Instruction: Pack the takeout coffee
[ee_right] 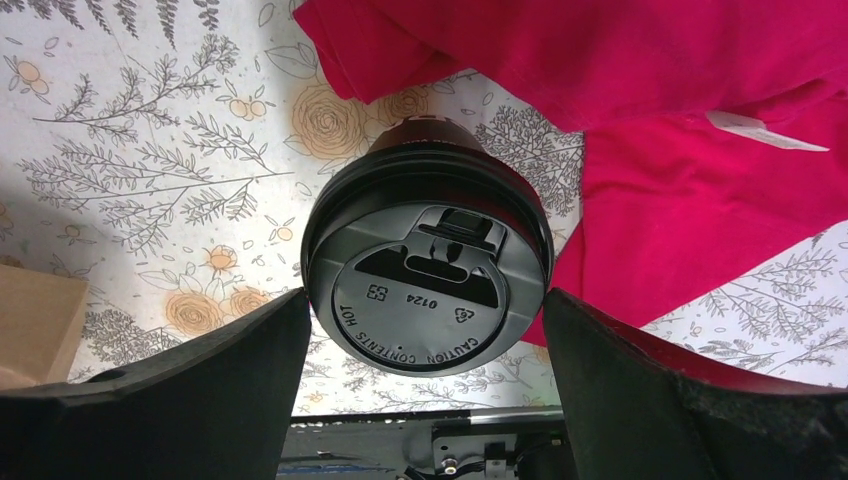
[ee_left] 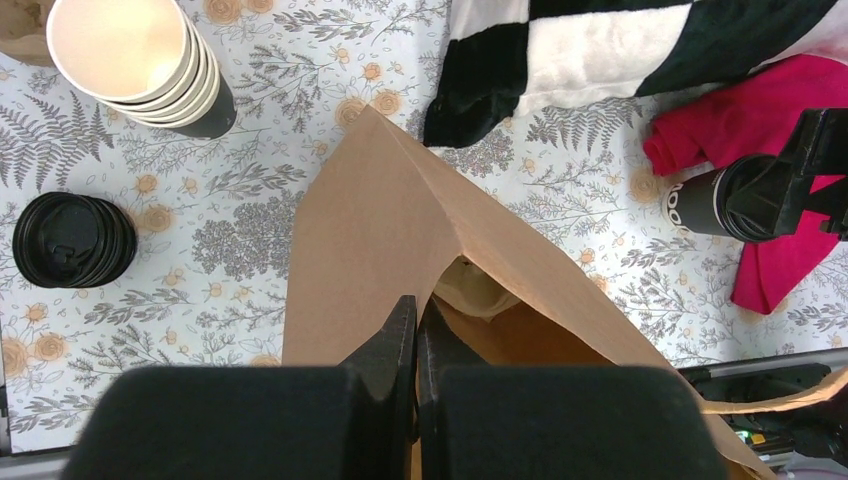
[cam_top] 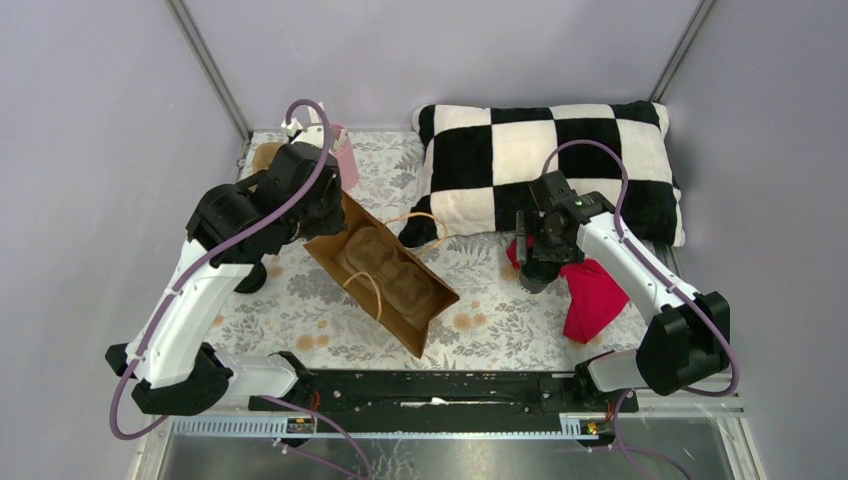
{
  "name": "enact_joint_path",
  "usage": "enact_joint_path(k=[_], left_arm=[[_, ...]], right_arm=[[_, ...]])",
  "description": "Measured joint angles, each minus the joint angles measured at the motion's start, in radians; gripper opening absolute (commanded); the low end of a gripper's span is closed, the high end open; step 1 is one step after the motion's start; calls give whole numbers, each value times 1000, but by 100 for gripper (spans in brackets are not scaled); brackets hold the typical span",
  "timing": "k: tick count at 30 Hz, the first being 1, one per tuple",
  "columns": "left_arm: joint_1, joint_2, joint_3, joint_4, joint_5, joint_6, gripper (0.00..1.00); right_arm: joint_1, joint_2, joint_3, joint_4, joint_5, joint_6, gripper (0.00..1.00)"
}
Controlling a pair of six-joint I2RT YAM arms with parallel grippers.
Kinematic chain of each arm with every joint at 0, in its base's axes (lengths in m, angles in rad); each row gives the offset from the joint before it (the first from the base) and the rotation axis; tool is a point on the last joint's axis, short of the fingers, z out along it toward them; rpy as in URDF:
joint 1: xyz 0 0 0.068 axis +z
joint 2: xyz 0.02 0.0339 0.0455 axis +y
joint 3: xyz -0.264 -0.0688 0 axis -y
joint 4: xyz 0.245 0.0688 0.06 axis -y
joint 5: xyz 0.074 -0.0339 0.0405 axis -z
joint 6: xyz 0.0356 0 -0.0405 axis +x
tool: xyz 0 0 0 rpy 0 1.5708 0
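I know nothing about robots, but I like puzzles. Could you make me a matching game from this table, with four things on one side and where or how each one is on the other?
Things:
1. takeout coffee
2. paper bag
3. stack of cups
4. red cloth

States:
A. edge pinched by the left gripper
B. lidless, white inside
C. straddled by the right gripper
D. crumpled next to the pillow

Pairs: 1-C, 2-A, 3-B, 4-D.
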Motion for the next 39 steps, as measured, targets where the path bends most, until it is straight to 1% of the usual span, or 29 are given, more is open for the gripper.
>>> enact_joint_path(k=[8,14,22,30,39], left_arm=[[0,1,-3,0,10,0,0],[0,2,-3,0,15,0,0],[0,9,-3,0,16,0,0],[0,11,-3,2,17,0,0],[0,13,-5,5,17,0,0]], right_arm=[[-21,-11,-35,22,-24,0,90],[-24,-19,-40,26,-25,-1,91],[-24,-19,-40,27,-26,-11,89],[-24,-19,-40,27,-25,-18,93],[-24,-18,-39,26,-24,-29,87]])
